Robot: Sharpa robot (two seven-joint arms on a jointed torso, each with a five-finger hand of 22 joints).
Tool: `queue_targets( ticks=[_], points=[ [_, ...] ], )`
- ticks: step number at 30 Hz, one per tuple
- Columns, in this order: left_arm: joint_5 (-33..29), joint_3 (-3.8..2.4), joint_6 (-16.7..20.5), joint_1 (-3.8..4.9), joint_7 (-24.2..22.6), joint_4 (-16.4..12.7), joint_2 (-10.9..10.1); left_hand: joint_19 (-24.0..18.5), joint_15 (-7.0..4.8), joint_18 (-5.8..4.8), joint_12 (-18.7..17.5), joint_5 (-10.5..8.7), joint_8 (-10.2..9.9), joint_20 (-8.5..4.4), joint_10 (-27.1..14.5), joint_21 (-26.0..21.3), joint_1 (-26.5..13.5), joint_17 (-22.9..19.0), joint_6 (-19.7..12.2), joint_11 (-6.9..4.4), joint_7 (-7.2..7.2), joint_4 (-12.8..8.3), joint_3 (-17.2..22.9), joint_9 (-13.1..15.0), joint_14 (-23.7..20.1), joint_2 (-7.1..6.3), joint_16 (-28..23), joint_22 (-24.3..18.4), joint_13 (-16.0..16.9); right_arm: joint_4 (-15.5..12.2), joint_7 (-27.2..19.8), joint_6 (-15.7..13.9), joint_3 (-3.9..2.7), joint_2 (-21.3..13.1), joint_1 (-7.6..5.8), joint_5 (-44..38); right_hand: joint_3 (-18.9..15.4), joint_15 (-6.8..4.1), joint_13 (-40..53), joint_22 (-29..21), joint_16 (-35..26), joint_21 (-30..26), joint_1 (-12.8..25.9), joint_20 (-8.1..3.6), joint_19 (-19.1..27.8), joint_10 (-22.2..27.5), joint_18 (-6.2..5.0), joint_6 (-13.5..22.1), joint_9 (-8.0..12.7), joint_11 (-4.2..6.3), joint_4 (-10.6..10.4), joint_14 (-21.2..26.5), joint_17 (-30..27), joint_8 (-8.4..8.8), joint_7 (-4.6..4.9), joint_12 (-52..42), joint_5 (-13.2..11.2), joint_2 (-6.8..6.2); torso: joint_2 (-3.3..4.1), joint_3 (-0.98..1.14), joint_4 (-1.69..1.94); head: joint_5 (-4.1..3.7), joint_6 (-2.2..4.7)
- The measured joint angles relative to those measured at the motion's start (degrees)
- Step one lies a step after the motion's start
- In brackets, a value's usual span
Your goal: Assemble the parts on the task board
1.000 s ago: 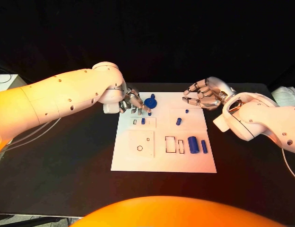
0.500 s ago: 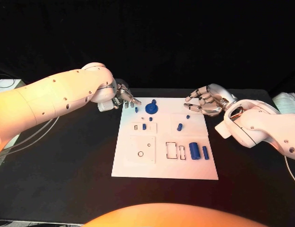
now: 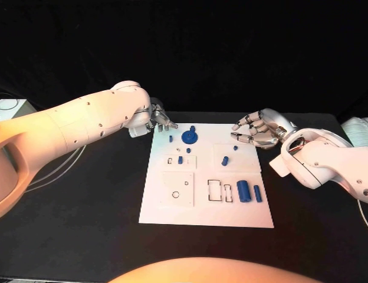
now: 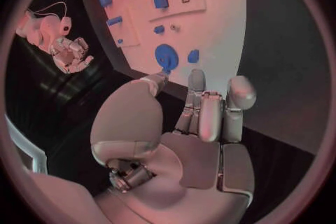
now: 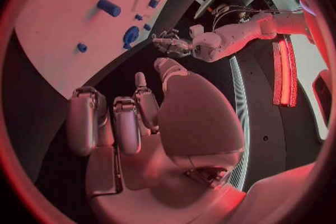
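Cylinder (image 3: pixel 243 191) (blue) lies on the task board (image 3: pixel 203 212), long axis front-to-back.

Bare task board (image 3: pixel 235 211) lies between blue parts (image 3: pixel 190 137) near both robot hands

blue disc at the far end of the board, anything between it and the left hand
Nothing visible. The left hand hovers off the board's far left corner, fingers apart and empty, and only bare board lies between it and the blue disc.

You're looking at a black bench (image 3: pixel 82 224). The white task board (image 3: pixel 205 212) lies flat on it at frame centre.
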State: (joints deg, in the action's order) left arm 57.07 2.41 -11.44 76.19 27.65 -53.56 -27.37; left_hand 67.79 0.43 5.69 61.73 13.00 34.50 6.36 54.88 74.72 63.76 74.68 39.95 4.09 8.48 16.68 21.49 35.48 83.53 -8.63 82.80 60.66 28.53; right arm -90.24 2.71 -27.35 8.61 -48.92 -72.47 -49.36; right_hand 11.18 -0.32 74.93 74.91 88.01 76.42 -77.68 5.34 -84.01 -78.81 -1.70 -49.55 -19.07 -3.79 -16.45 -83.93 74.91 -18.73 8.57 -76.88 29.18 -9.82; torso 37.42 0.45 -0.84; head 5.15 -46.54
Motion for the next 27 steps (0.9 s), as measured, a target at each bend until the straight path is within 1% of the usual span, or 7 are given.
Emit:
queue_targets(
  ticks=[5, 8, 13, 18, 22, 25, 27],
  points=[
    [0.72, 0.73, -0.98, -0.02, -0.16, 2.86, 1.62, 0.00, -0.22, 0.00, 0.00, 0.00, 0.00, 0.00, 0.00, 0.00, 0.00, 0.27, 0.31, 0.00, -0.30, 0.00, -0.31, -0.30, 0.22, 0.00, 0.22, 0.13, -0.09, -0.11, 0.00, 0.00, 0.00, 0.03, 0.00, -0.05, 0.00, 0.00, 0.00, 0.00, 0.00, 0.00, 0.00, 0.00, 0.00, 0.00, 0.00, 0.00, 0.00, 0.00, 0.00, 0.00, 0.00, 0.00, 0.00, 0.00, 0.00, 0.00, 0.27, -0.08, -0.07, 0.13, 0.16],
    [0.95, 1.03, -1.89, -0.11, -0.16, 4.10, 2.35, 0.00, -0.22, 0.00, 0.00, 0.00, 0.00, 0.00, 0.00, 0.00, 0.00, 0.27, 0.72, 0.00, -0.30, 0.00, -0.31, -0.37, 0.22, 0.00, 0.22, 0.23, -0.09, -0.17, 0.00, -0.01, 0.00, 0.03, 0.00, -0.07, 0.00, 0.00, 0.00, 0.00, 0.00, 0.00, 0.00, 0.00, 0.00, 0.00, 0.00, 0.00, 0.00, 0.00, 0.00, 0.00, 0.00, 0.00, 0.00, 0.00, 0.00, 0.00, 0.41, -0.13, -0.14, 0.14, 0.26],
    [1.13, 1.25, -3.19, -0.23, -0.16, 5.61, 3.08, 0.20, -0.22, 0.00, 0.00, 0.00, 0.00, -0.21, 0.22, 0.00, 0.00, 0.27, 0.72, -0.22, -0.30, 0.00, -0.31, -0.44, 0.22, 0.00, 0.45, 0.32, -0.09, -0.23, 0.00, -0.03, 0.00, -0.02, 0.00, -0.10, 0.00, 0.00, -0.01, -0.01, 0.00, 0.00, 0.00, 0.00, 0.00, 0.00, 0.00, 0.00, 0.00, 0.00, 0.00, 0.00, 0.00, 0.00, 0.00, 0.00, 0.00, 0.00, 0.58, -0.21, -0.21, 0.19, 0.35],
    [1.21, 1.37, -4.18, -0.29, -0.16, 6.58, 3.53, 0.20, -0.22, 0.00, 0.00, 0.00, 0.31, -0.21, 0.22, 0.23, 0.00, 0.27, 1.16, -0.22, -0.32, 0.14, -0.48, -0.57, 0.22, 0.00, 0.44, 0.50, -0.14, -0.30, -0.01, -0.05, 0.00, -0.03, 0.00, -0.13, 0.00, 0.00, -0.01, -0.01, 0.00, 0.00, 0.00, 0.00, 0.00, 0.00, 0.00, 0.00, 0.00, 0.00, 0.00, 0.00, 0.00, 0.00, 0.00, 0.00, 0.00, 0.00, 0.60, -0.21, -0.22, 0.16, 0.36],
    [1.21, 1.45, -4.72, -0.38, -0.18, 6.90, 3.83, 0.40, -0.22, 0.00, 0.00, 0.00, 0.31, -0.01, 0.22, 0.23, 0.00, 0.27, 1.38, -0.22, -0.54, 0.00, -0.62, -0.72, 0.22, 0.00, 0.68, 0.62, -0.14, -0.31, -0.02, -0.06, 0.00, -0.03, 0.00, -0.16, 0.00, 0.00, -0.01, 0.04, 0.00, 0.00, 0.00, 0.00, 0.00, 0.00, 0.00, 0.00, 0.00, 0.00, 0.00, 0.00, 0.00, 0.00, 0.00, 0.00, 0.00, 0.00, 0.60, -0.21, -0.24, 0.11, 0.28],
    [1.17, 1.47, -5.03, -0.44, -0.26, 6.96, 3.96, 0.61, -0.22, 0.01, 0.00, 0.00, 0.38, -0.21, 0.22, 0.23, 0.23, 0.26, 1.67, -0.22, -0.43, 0.00, -0.62, -0.83, 0.22, 0.23, 0.67, 0.78, -0.20, -0.31, -0.02, -0.06, -0.01, -0.02, 0.00, -0.17, 0.00, 0.00, -0.01, 0.04, 0.00, 0.00, 0.00, 0.00, 0.00, 0.00, 0.00, 0.00, 0.00, 0.00, 0.00, 0.00, 0.00, 0.00, 0.00, 0.00, 0.00, 0.00, 0.60, -0.21, -0.24, 0.07, 0.24],
    [1.14, 1.48, -5.22, -0.45, -0.32, 6.98, 4.01, 0.61, -0.22, 0.00, 0.00, 0.00, 0.54, -0.22, 0.42, 0.50, 0.47, 0.26, 1.99, -0.41, -0.67, 0.00, -0.62, -1.01, 0.22, 0.47, 0.94, 1.01, -0.22, -0.31, -0.02, -0.07, -0.01, -0.02, 0.00, -0.18, 0.00, 0.00, -0.01, 0.04, 0.00, 0.00, 0.00, 0.00, 0.00, 0.00, 0.00, 0.00, 0.00, 0.00, 0.00, 0.00, 0.00, 0.00, 0.00, 0.00, 0.00, 0.00, 0.60, -0.21, -0.23, 0.05, 0.19]
  ],
)
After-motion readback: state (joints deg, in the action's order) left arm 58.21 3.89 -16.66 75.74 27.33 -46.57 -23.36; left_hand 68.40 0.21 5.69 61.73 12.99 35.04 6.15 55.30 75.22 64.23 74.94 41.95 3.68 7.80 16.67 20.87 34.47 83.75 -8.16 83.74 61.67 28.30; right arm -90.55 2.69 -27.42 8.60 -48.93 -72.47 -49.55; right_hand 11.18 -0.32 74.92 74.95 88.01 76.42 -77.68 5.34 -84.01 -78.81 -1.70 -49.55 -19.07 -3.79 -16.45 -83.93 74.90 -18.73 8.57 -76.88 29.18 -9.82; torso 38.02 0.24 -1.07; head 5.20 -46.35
